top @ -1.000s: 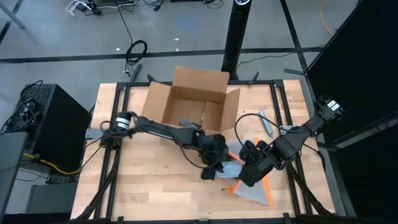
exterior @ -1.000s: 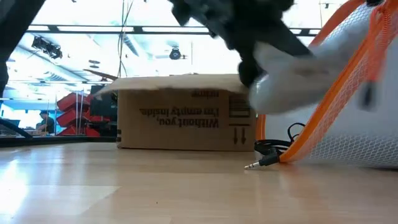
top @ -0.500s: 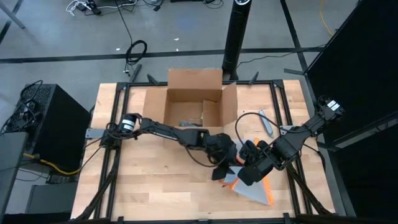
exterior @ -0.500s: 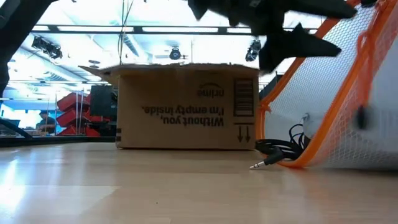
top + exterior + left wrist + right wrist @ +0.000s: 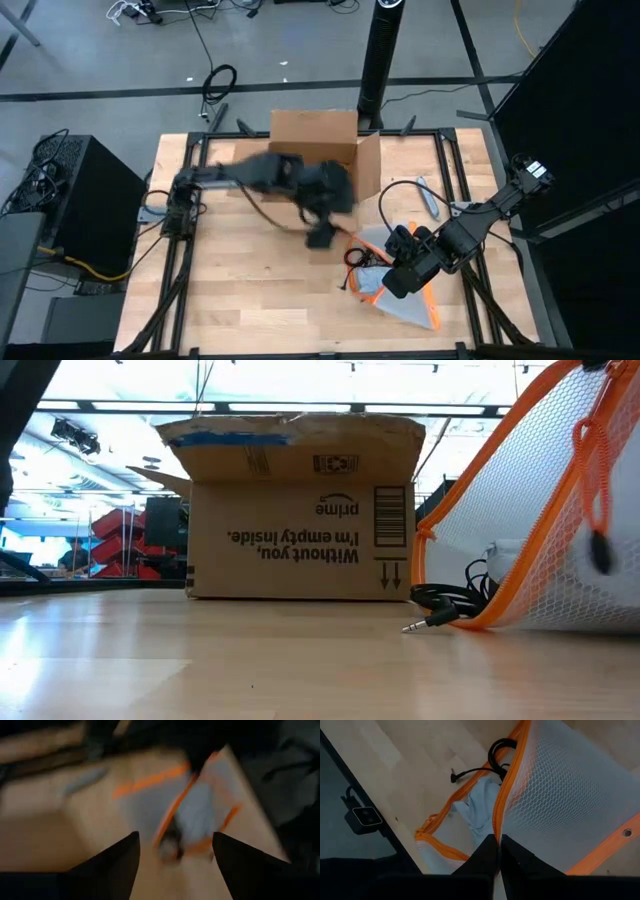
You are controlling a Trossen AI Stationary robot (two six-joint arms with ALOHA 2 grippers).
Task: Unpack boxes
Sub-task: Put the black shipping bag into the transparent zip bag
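The brown cardboard box [image 5: 325, 150] stands open-topped on its base at the table's far middle; its printed near wall [image 5: 300, 540] faces the low view. A clear mesh pouch with an orange edge [image 5: 405, 295] rests with its lower part on the table at the near right and is raised on one side by my right gripper [image 5: 388, 283], which is shut on it. A black cable [image 5: 355, 262] with a jack plug [image 5: 412, 625] spills from the pouch mouth. My left gripper [image 5: 320, 237] hangs open and empty above the table, between box and pouch. My right gripper pinches the pouch's orange zip edge [image 5: 501, 822] between its two shut fingers, coming from above and slanting down. That edge is lifted, so the mesh wall [image 5: 520, 510] stands tilted while the pouch's lower edge stays on the table.
A pale cloth-like thing [image 5: 475, 812] lies inside the pouch mouth. A small grey-blue tool [image 5: 427, 197] lies on the table at the right. A black tower [image 5: 383, 50] stands beyond the far edge. Black frame rails [image 5: 447, 170] run along both table sides.
My left gripper has opened at the pouch mouth and let go of a pale thing. It has then risen quickly and drawn back toward the box, tipping more level. The box's left flap still lies spread out, and a flap now stands up above its near wall.
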